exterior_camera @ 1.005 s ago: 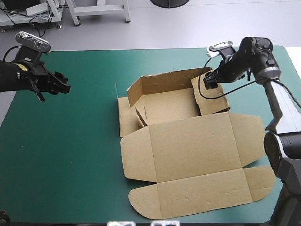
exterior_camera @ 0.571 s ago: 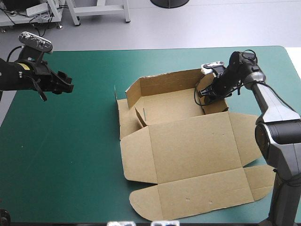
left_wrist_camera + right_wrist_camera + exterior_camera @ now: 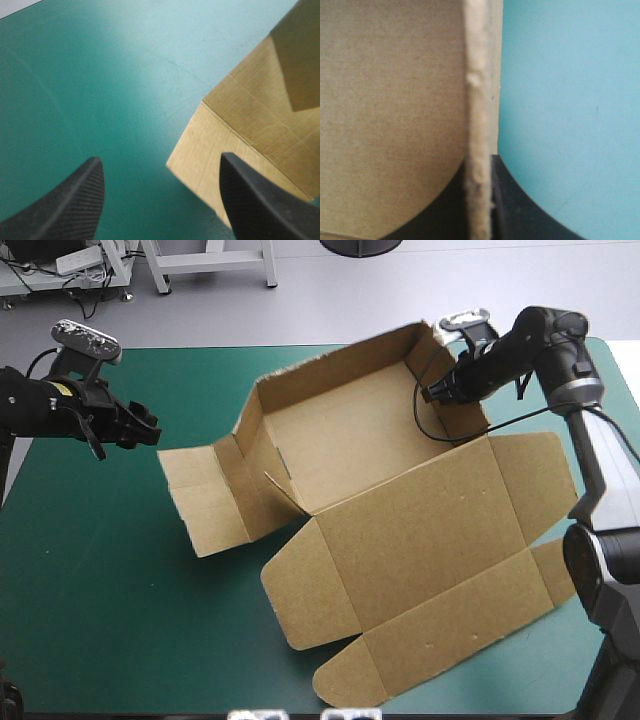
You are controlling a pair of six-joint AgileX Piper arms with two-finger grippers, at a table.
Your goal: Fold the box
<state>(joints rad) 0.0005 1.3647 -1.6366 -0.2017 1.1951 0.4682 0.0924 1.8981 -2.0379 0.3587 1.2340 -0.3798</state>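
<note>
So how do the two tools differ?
The left black finned tool is open and empty; the right black finned tool is shut on a wall of the brown cardboard box. The left hangs above the teal-green table cover beside the box; the right grips it. Both are raised.

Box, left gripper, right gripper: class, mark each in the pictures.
box (image 3: 400,530): high view, flat lid panel.
left gripper (image 3: 160,159): left wrist view, midway between open fingertips.
right gripper (image 3: 437,393): high view, fingertips clamping the box's wall.
</note>
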